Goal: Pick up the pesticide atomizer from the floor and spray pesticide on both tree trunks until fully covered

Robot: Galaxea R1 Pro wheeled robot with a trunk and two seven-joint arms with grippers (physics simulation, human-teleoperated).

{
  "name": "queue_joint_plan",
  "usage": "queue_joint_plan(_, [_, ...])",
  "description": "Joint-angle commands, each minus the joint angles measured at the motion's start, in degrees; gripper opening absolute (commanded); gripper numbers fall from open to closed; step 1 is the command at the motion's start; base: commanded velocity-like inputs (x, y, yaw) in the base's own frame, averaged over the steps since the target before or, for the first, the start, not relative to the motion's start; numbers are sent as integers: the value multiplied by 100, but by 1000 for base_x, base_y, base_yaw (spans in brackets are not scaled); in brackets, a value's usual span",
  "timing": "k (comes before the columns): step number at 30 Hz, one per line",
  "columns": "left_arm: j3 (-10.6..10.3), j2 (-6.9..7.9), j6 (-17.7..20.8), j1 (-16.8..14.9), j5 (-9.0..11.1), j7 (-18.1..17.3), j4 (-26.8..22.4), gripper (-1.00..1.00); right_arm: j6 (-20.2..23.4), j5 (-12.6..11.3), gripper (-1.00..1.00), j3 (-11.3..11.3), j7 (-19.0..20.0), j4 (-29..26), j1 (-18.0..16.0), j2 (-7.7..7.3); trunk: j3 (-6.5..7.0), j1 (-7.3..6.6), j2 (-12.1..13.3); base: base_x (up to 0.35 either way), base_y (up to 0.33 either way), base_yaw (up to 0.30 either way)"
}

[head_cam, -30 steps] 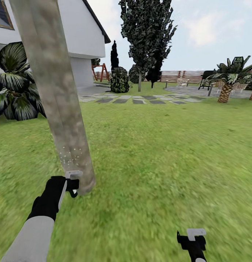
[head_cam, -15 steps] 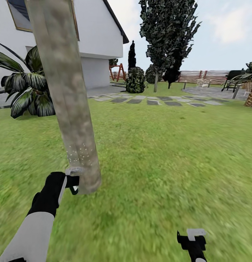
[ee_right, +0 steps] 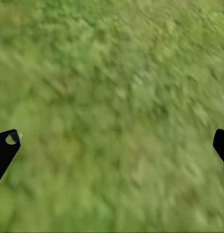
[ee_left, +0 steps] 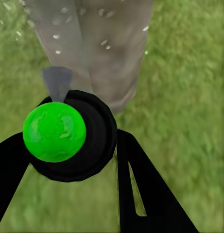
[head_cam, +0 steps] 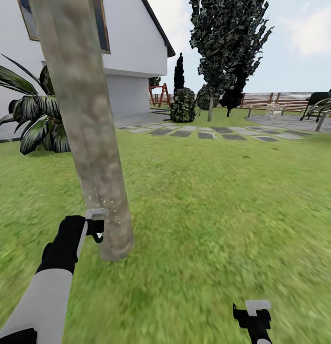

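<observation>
A thick pale tree trunk [head_cam: 86, 138] rises from the lawn at the near left. My left gripper [head_cam: 95, 228] is right beside its lower part, shut on the pesticide atomizer [ee_left: 68, 141]. In the left wrist view the atomizer is a black round body with a bright green top, and its grey nozzle [ee_left: 57, 82] points at the tree trunk [ee_left: 102, 53]. Whitish specks of pesticide [head_cam: 107, 208] dot the bark just above the gripper. Low at the right, my right gripper [head_cam: 253, 313] hangs open over the grass, its fingertips [ee_right: 6, 145] wide apart.
A striped broad-leaf plant [head_cam: 34, 119] and a white house [head_cam: 132, 43] stand behind the trunk. Farther back are stepping stones [head_cam: 204, 134], dark thin-stemmed trees [head_cam: 227, 43], grey paving [head_cam: 280, 122] and a slatted fence [head_cam: 261, 99]. Open lawn [head_cam: 223, 200] stretches to the right.
The whole view has shifted, so the house and plant now sit further right. My left gripper has risen a little along the trunk, and the specks sit slightly lower.
</observation>
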Motion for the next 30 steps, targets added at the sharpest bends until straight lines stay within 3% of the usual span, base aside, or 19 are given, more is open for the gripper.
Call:
queue_joint_plan(1, [10,-3,18,3,-59,-57,-7,-100,-17,60,100,-41,-16,7,-5,1,-6,2,-2,245,-180,0])
queue_joint_plan(23, [2,-3,24,-10,-59,-41,-7,-100,-17,60,100,-34,-19,7,-5,7,-6,2,-2,19,-268,2])
queue_joint_plan(30, [4,-10,17,22,-64,-7,-7,-100,-17,60,100,-34,-17,7,-3,10,-6,2,-2,129,-250,221])
